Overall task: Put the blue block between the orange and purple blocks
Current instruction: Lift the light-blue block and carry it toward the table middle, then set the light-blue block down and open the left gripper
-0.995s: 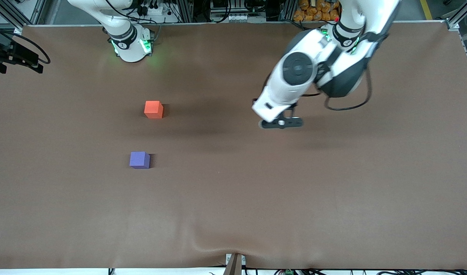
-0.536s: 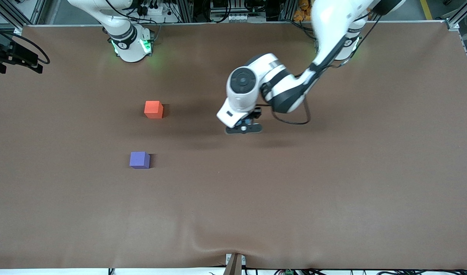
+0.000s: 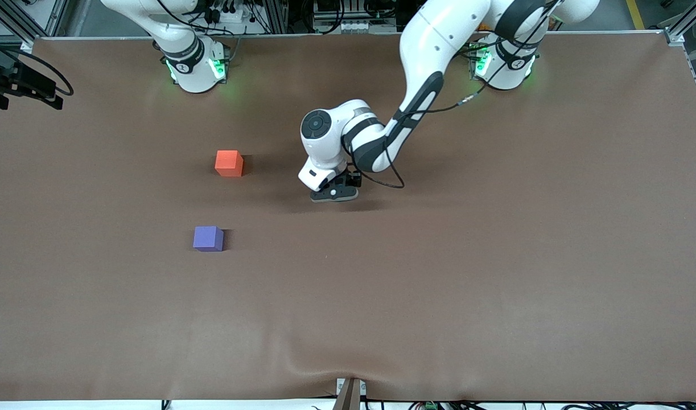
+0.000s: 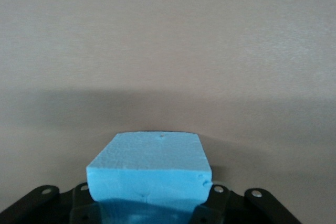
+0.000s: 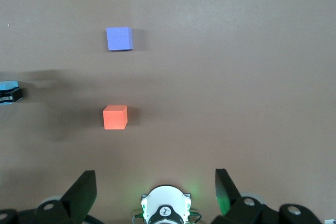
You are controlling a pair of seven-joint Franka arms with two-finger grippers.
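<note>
Item one, blue block [image 4: 149, 169]: I see it clamped in the left end effector [image 3: 334, 193], which is closed on it, down at the middle of the table [image 3: 439, 285], well in from every edge. Item two, orange block [image 3: 229, 163]: resting on the table toward the right arm's end, closer to the edge where the bases stand. Item three, purple block [image 3: 208, 238]: also on the table, nearer the front camera than the orange one, the two apart with bare brown surface between them. Item four, right end effector [image 5: 155, 190]: I read its fingers as spread wide and holding nothing, waiting high above its own base with both resting blocks in its wrist view.
</note>
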